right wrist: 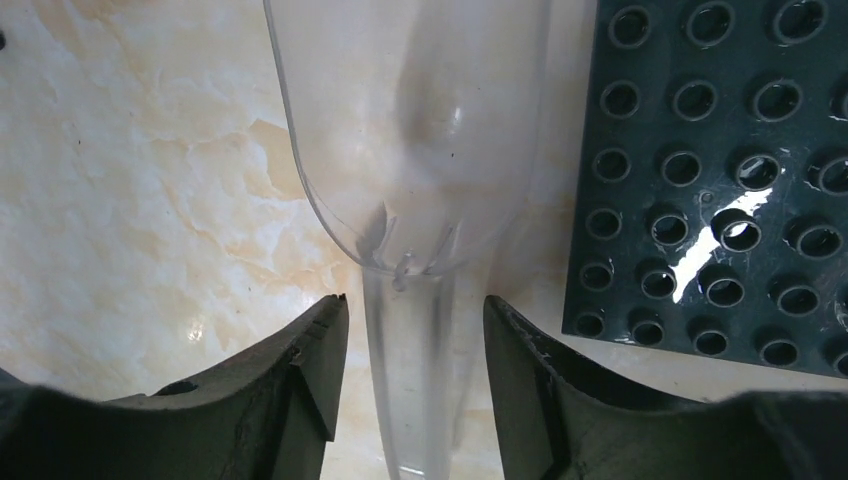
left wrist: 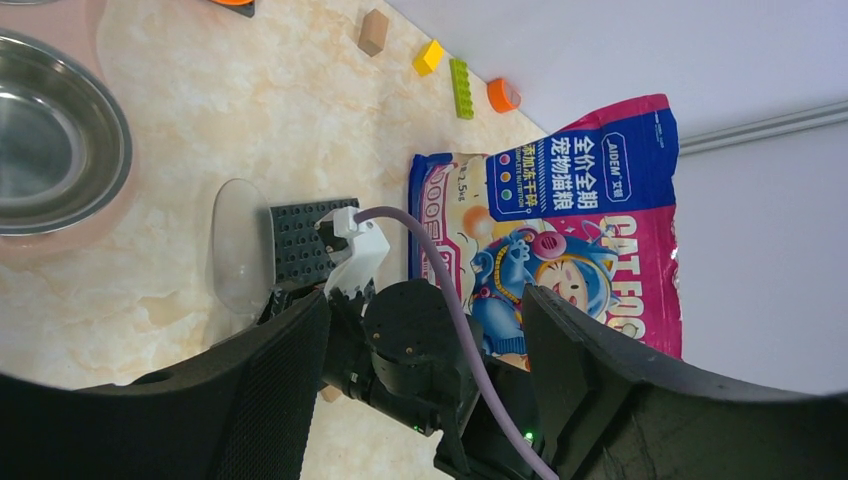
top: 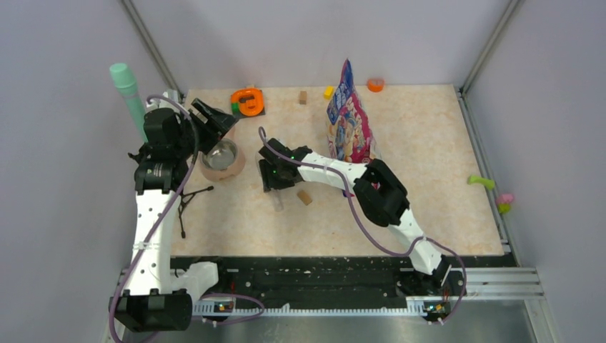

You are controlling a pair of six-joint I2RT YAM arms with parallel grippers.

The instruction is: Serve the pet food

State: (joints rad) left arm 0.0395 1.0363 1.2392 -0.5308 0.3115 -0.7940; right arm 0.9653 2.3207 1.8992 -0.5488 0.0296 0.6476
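The pink-and-blue pet food bag stands upright at the back middle; no kibble shows outside it. A clear plastic scoop lies flat on the table. My right gripper hangs over it, open, a finger on each side of the scoop's handle with a gap on both sides. Beside the empty steel bowl at the left, my left gripper stands open and holds nothing.
A dark studded plate lies right beside the scoop, a tan block just to the right. An orange object, small blocks and an orange cap line the back edge. A green bottle stands far left.
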